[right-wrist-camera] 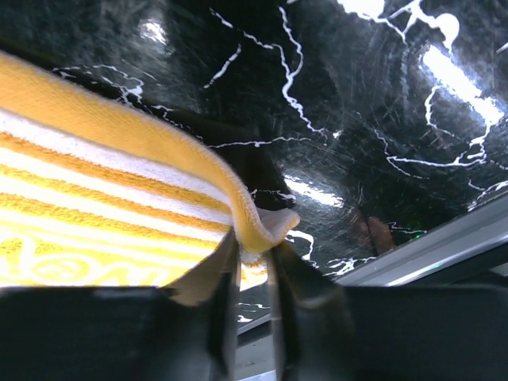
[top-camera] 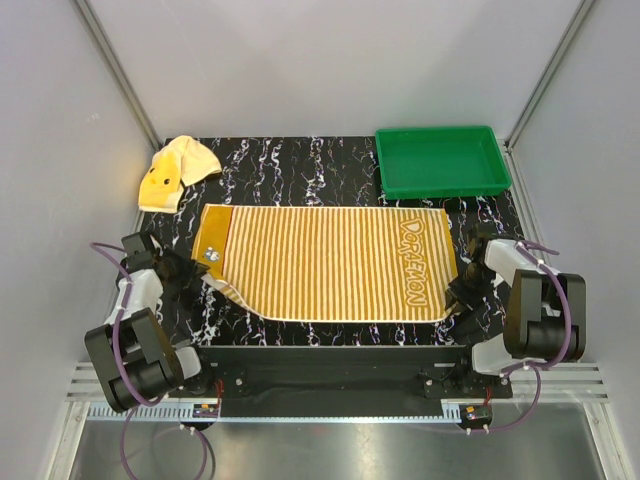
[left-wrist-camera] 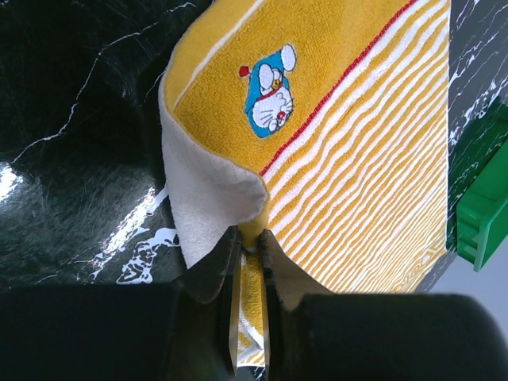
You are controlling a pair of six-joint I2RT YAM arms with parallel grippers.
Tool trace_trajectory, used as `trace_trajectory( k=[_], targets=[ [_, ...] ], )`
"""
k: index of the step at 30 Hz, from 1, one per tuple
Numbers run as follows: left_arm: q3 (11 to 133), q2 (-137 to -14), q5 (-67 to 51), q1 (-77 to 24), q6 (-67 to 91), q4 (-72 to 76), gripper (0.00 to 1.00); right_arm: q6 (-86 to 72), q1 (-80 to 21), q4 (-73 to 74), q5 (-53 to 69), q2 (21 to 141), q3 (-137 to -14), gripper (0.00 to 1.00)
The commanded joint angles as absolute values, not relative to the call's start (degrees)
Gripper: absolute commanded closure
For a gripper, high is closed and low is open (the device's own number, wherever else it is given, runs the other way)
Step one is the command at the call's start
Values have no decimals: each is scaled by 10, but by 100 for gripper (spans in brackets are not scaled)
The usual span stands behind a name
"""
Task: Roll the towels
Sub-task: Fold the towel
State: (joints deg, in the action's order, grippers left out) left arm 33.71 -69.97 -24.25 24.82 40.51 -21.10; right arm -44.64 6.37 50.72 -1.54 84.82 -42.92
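The long striped towel (top-camera: 330,262) lies flat in the middle of the black counter (top-camera: 300,160), with its stripes running from the near edge to the far edge. The end with the lettering (top-camera: 418,262) points to the right. The end with the little cartoon cat patch (left-wrist-camera: 270,87) points to the left.

The left hand (left-wrist-camera: 248,248) is closed tight on the near left corner of this towel. That corner is pulled up and folded over, so the pale underside shows. I think it is held like this to start the first turn of the roll.

The right hand (right-wrist-camera: 255,252) is at the near right corner. Its two fingers sit on each side of the edge there, and they look pinched on the cloth, which lifts a bit off the counter. I guess it holds that end so the towel stays straight and does not slide while the other end gets turned.

The small yellow towel (top-camera: 175,172) sits crumpled in the far left corner, well apart from both hands. Nobody is touching it, so it looks like it is waiting for its turn.

The green tray (top-camera: 440,160) sits at the far right, just past the striped towel's far edge. No towel is rolled yet.
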Motion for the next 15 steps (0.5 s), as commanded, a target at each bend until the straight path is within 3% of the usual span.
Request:
trace_trajectory(
  k=[1,4,15],
  targets=[
    [337,-700,-253,253,401,-192,97,-435,62,487,-66,857,-434,83],
    [338,-700,-249,254,400,-197,98,-431,62,481,-52,847,-430,92],
    [389,-658,-222,253,352,-297,100,-427,62,507,-2,708,-467,90]
  ],
)
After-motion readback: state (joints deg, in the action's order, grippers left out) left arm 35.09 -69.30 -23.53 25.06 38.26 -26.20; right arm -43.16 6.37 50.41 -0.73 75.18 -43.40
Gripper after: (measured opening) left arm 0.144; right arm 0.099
